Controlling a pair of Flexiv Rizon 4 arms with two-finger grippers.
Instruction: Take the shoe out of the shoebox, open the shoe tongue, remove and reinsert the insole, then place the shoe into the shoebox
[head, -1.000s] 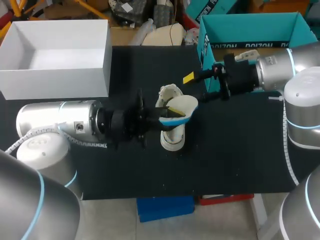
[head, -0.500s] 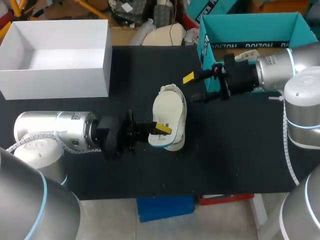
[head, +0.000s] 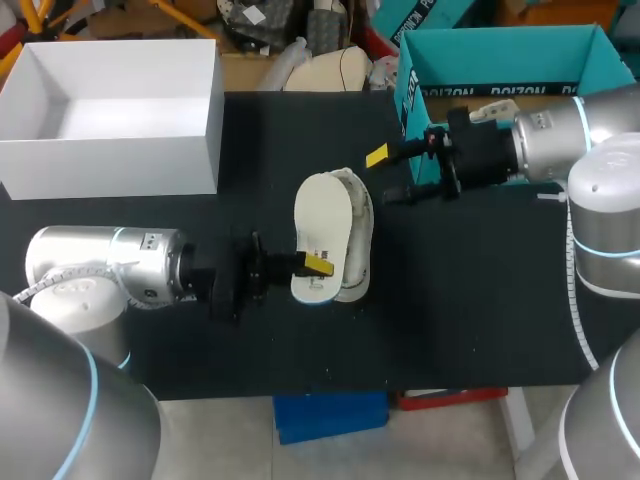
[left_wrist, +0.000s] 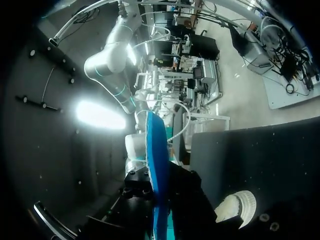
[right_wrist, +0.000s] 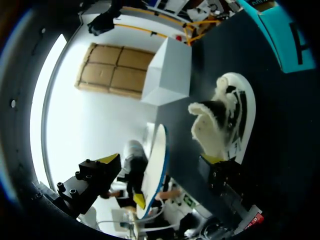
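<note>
The white insole (head: 322, 225) lies flat, half over the left side of the white shoe (head: 358, 235) at the middle of the black table. My left gripper (head: 312, 263) is shut on the insole's near end. In the left wrist view the insole (left_wrist: 155, 160) shows edge-on, its blue underside between the jaws, with part of the shoe (left_wrist: 235, 207) beside it. My right gripper (head: 385, 176) hangs open just beyond the shoe's far right, holding nothing. In the right wrist view the shoe (right_wrist: 230, 120) and the insole (right_wrist: 156, 165) lie ahead of the open right gripper (right_wrist: 160, 161).
A white open box (head: 110, 110) stands at the back left. The teal shoebox (head: 500, 60) stands at the back right, behind my right arm. Bare black table (head: 470, 300) stretches to the front right.
My left gripper has drawn back to the left with the insole, turning it from raised above the shoe to flat beside and over it. The right arm has stayed still.
</note>
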